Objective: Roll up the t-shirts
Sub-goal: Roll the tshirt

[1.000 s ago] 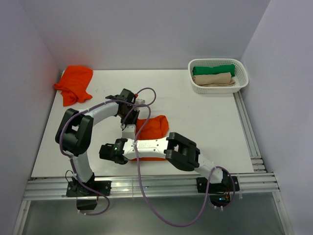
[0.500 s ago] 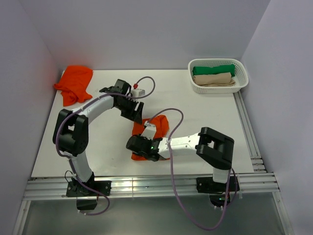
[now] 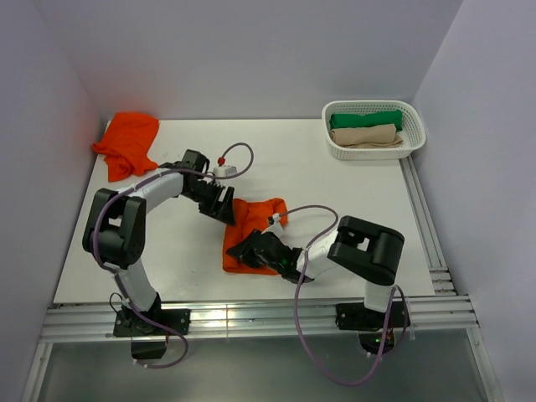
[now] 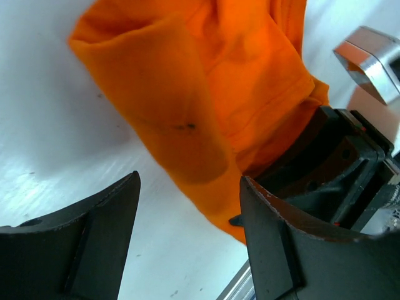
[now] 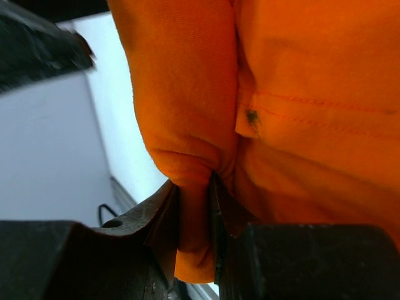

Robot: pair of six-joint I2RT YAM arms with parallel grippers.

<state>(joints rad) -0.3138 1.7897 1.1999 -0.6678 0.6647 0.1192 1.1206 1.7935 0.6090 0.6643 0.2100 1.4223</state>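
Table (image 3: 335, 209), white and walled on three sides, carries everything. Two bright orange t-shirts lie on it. The folded orange t-shirt (image 3: 255, 228) sits near the middle of the near edge, bunched into a thick pad with a raised fold along its left side. The crumpled orange t-shirt (image 3: 127, 142) lies heaped in the far left corner, well apart from both arms. A white mesh basket (image 3: 373, 149) stands in the far right corner, holding a green garment (image 3: 365, 119) and a beige garment (image 3: 367, 136) side by side.

The left arm reaches out from the near left corner, and the left gripper (image 4: 187, 206) hovers just beside the far left edge of the folded shirt; in the left wrist view its black fingers (image 4: 94, 237) stand wide apart with only cloth and table showing between them, touching nothing. The right arm bends low along the near edge, and the right gripper (image 5: 211, 206) is pinched tight on a fold at the near edge of that same shirt, the orange cloth squeezed into the narrow slit between its fingers (image 5: 159, 219).
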